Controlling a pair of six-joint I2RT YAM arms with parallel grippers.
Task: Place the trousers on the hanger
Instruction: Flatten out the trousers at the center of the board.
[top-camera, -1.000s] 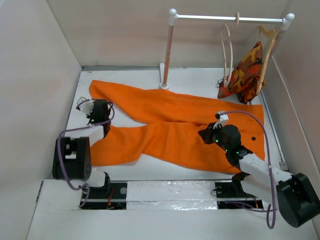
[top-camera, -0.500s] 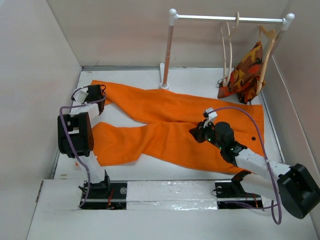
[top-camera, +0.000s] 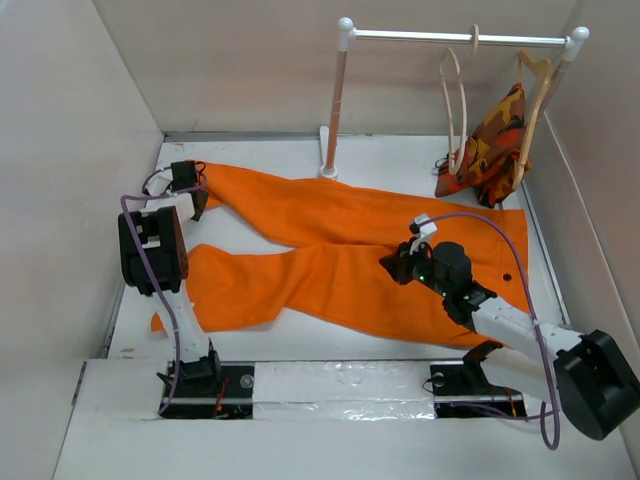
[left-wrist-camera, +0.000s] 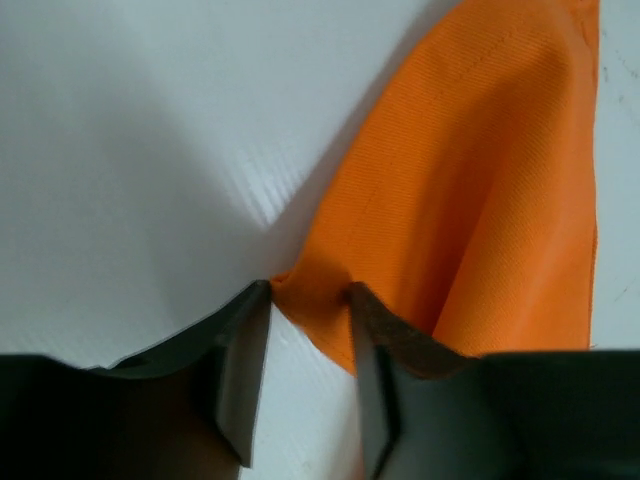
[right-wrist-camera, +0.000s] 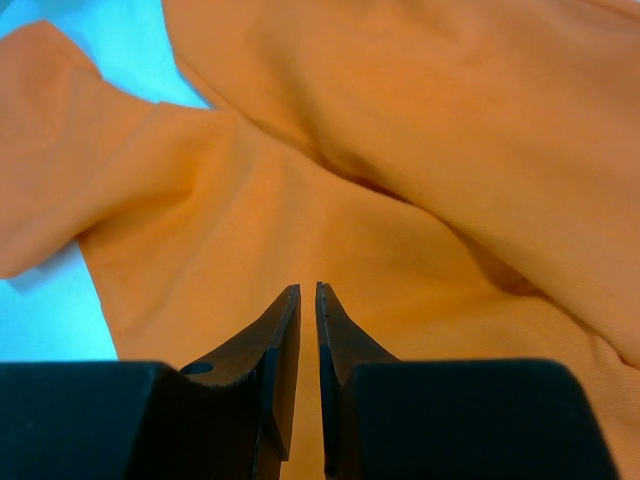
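Observation:
The bright orange trousers (top-camera: 340, 250) lie spread flat on the white table, legs to the left and waist to the right, with a dark button (top-camera: 507, 277). The empty pale wooden hanger (top-camera: 457, 100) hangs on the rail at the back right. My left gripper (top-camera: 186, 180) is at the end of the far leg; in the left wrist view (left-wrist-camera: 308, 292) its narrowly parted jaws are closing on the hem corner (left-wrist-camera: 310, 300), which tents up. My right gripper (top-camera: 393, 266) is shut and empty just above the trousers' crotch area (right-wrist-camera: 308, 288).
A white rack with a post (top-camera: 335, 100) and a rail (top-camera: 450, 38) stands at the back. A second hanger (top-camera: 535, 95) on it bears a camouflage garment (top-camera: 493, 140). Walls close in on the left, back and right.
My left arm swung from the near leg back and left to the far leg's hem. My right gripper slid a little left over the trousers, then stayed.

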